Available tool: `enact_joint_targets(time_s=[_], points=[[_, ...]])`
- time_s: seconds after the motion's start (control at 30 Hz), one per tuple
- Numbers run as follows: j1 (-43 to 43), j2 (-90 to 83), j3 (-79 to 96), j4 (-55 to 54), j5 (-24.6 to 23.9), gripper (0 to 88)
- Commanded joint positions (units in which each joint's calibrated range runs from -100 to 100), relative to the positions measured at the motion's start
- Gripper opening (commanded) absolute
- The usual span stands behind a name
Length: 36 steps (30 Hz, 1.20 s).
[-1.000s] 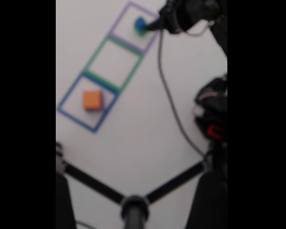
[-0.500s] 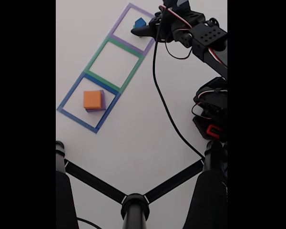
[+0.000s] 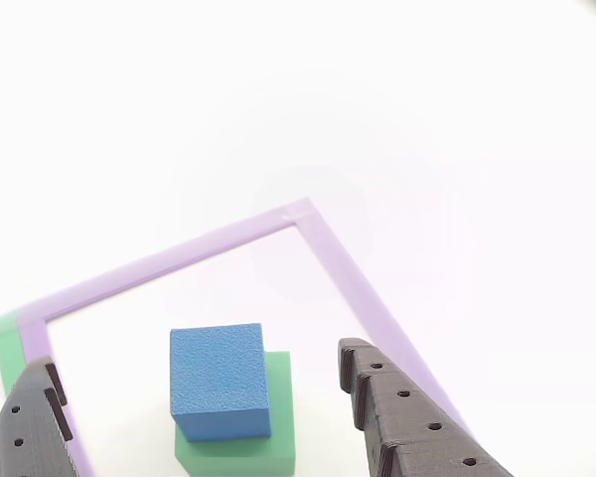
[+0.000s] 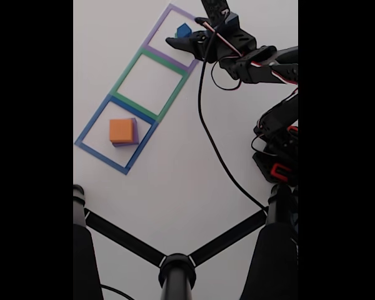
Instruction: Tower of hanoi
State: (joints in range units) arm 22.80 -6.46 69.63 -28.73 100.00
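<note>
In the other view the blue cube [image 3: 219, 380] sits on top of the green cube [image 3: 278, 437], inside the purple taped outline [image 3: 348, 273]. My gripper [image 3: 191, 358] is open. Its dark fingers [image 3: 402, 422] stand on either side of the stack, apart from it. In the fixed view the blue cube [image 4: 184, 29] lies in the top purple outline, with my gripper [image 4: 177, 39] reaching in from the right. The orange block [image 4: 121, 130] rests on the flat purple block [image 4: 135, 134] in the blue outline [image 4: 87, 132] at lower left.
The green taped outline [image 4: 126, 70] lies between the other two, with nothing in it. A black cable [image 4: 212, 144] trails across the white table from the arm. The arm's base [image 4: 278, 156] is at the right, and dark tripod legs [image 4: 175, 265] cross the bottom.
The arm has changed pose and its forearm now lies lower and flatter. The gripper stays at the blue cube in the purple outline. The orange and purple blocks have not moved.
</note>
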Motion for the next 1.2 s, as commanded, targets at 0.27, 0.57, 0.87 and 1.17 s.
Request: enact_joint_targets(time_s=[0.27,0.57,0.87,1.17], points=[[-1.0,8.0,0.8,-14.0,0.0,26.0],[-1.9,10.4,-1.1,-15.2,0.0,21.1],[-3.3,11.9,-3.2,-15.2,0.0,15.8],[-3.4,12.4,-3.9,-15.0,0.0,8.6]])
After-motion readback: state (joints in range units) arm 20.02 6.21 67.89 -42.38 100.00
